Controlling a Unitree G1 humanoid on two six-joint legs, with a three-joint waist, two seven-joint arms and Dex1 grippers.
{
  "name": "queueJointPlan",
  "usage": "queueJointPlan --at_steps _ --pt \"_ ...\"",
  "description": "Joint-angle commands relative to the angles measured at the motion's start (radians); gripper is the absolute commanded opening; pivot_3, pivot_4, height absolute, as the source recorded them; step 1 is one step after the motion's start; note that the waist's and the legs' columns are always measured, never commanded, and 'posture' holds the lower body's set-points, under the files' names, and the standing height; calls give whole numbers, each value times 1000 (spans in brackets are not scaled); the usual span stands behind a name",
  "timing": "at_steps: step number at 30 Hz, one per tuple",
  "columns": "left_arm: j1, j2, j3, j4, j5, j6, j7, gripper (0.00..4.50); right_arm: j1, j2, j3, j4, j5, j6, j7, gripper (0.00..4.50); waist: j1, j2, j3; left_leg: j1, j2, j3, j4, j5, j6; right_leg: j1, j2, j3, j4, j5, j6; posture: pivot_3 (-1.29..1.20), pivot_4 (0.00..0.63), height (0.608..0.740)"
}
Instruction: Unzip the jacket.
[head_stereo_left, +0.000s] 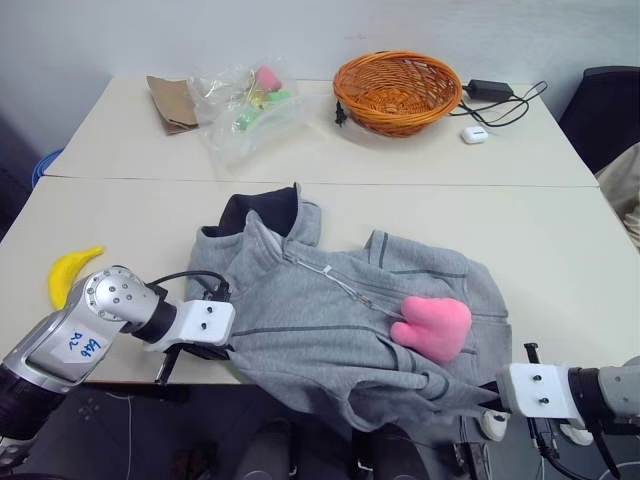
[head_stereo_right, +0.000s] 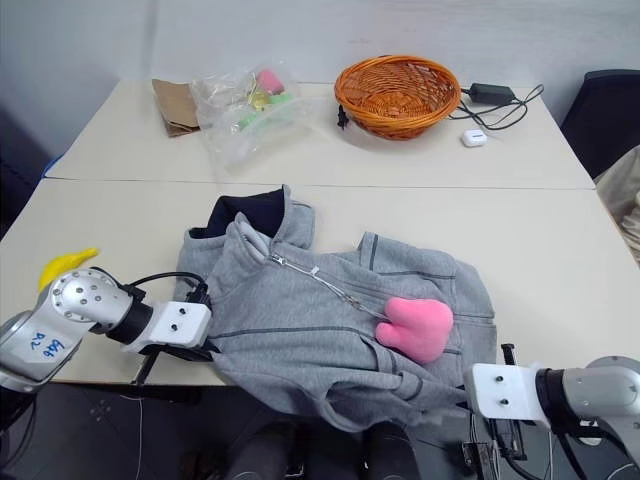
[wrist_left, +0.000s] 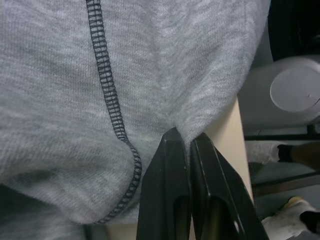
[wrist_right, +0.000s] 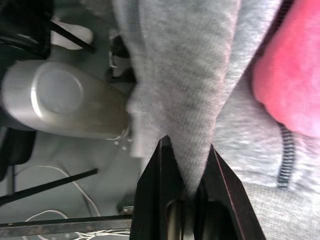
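The light grey fleece jacket (head_stereo_left: 330, 320) lies spread on the near table with its hem hanging over the front edge. Its dark navy collar (head_stereo_left: 262, 210) points away from me. The silver zipper (head_stereo_left: 335, 280) runs down from the collar toward a pink plush toy (head_stereo_left: 432, 325) that rests on the jacket. My left gripper (wrist_left: 185, 137) is shut on the jacket's edge at the table's front left (head_stereo_left: 225, 342). My right gripper (wrist_right: 187, 145) is shut on a fold of the hem at the table's front right, with the pink toy close beside that fold.
A yellow banana (head_stereo_left: 70, 272) lies on the near table (head_stereo_left: 560, 250), to the left of my left arm. The far table holds an orange wicker basket (head_stereo_left: 397, 92), a clear plastic bag (head_stereo_left: 240, 105) of small items, a brown paper bag (head_stereo_left: 172, 103), a black charger (head_stereo_left: 487, 88) and a small white case (head_stereo_left: 474, 135).
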Motion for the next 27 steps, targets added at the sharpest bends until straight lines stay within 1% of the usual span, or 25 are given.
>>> queueJointPlan --at_steps 1,2,3,5,6,9,12,13,14,15,16,18,20,21,22,24,25,27 --pt "38 -14 -1 -14 1 37 25 920 -6 2 -54 -30 37 50 21 0 0 0 0 0 0 0 0 0 0 0 0 0 0 0 0 0 150 740" --pt "44 -12 5 -10 -2 40 21 1244 -9 -6 -68 -37 67 73 42 556 1 1 0 1 0 0 0 0 0 1 0 0 0 0 0 0 150 740" --pt "49 -8 12 -5 -4 40 18 1521 -13 -13 -82 -42 88 84 64 796 4 1 0 1 0 0 0 0 0 1 0 0 0 0 0 0 150 740" --pt "59 12 36 5 -19 33 -2 2077 -35 -23 -111 -45 125 106 95 1417 5 1 -1 2 0 0 0 0 1 1 -1 0 1 0 0 0 150 740" --pt "66 26 56 8 -38 34 -22 2436 -53 -28 -127 -43 148 123 109 1816 5 1 -1 2 0 0 0 0 1 2 -1 1 1 0 0 0 150 740" --pt "50 65 150 22 -157 81 -103 3314 -138 -62 -186 -16 251 191 174 2810 1 1 0 2 0 -1 0 0 1 1 -1 1 2 0 0 0 150 740" --pt "-45 104 217 66 -303 157 -223 4274 -280 -94 -211 48 376 248 217 3853 -3 0 1 2 1 -1 0 -1 0 0 -1 0 3 -1 -2 0 150 740" --pt "-86 111 223 88 -338 178 -259 4500 -329 -100 -206 68 418 277 226 4169 -3 0 1 2 1 -1 0 -1 0 0 -1 0 3 -1 -2 0 150 740" --pt "-190 115 208 137 -394 217 -292 4500 -422 -109 -185 115 481 313 232 4476 -2 0 1 1 1 -1 0 -1 0 0 -1 0 3 -1 -2 0 150 740" --pt "-317 97 170 209 -418 213 -310 4500 -534 -111 -138 175 514 347 227 4476 0 1 1 2 1 -1 1 -1 0 1 -1 0 2 -1 -2 0 150 740" --pt "-444 68 122 287 -413 206 -319 4500 -642 -105 -83 233 520 367 218 4476 3 0 2 0 1 -2 1 -1 0 -1 -1 -1 2 -1 -2 0 150 740" --pt "-664 -4 20 445 -390 194 -322 4500 -823 -75 23 335 498 405 206 4476 3 -1 1 -2 -1 -3 3 0 1 -1 -1 -2 3 0 -2 0 150 740" --pt "-863 -89 -70 611 -389 192 -322 4500 -963 -31 128 432 436 407 206 4476 2 -1 1 -3 -3 -3 5 0 2 -1 0 -2 4 0 -1 0 150 740" --pt "-953 -154 -102 720 -341 142 -322 4500 -1019 -8 189 485 372 386 192 4476 -1 -2 0 -6 -4 -3 5 1 3 -3 1 -2 6 1 1 0 150 740" --pt "-1034 -229 -130 849 -257 54 -310 4500 -1069 17 251 541 295 352 171 4476 -1 -2 0 -8 -4 -1 7 2 4 -5 3 -2 9 1 1 0 150 740" --pt "-1144 -353 -202 1086 -82 -169 -239 4500 -1141 62 343 634 184 310 145 4476 -1 -3 0 -18 -5 1 14 1 6 -13 5 -3 11 1 3 0 150 740" --pt "-1177 -395 -229 1179 -18 -268 -199 4500 -1166 80 370 666 157 302 145 4476 -2 -3 0 -25 -7 4 18 1 8 -21 4 -4 15 2 4 0 150 740" --pt "-1222 -462 -267 1336 91 -440 -133 4500 -1199 108 406 711 121 292 158 4476 -5 -3 0 -29 -10 10 17 2 12 -26 1 -4 14 4 9 0 150 740"
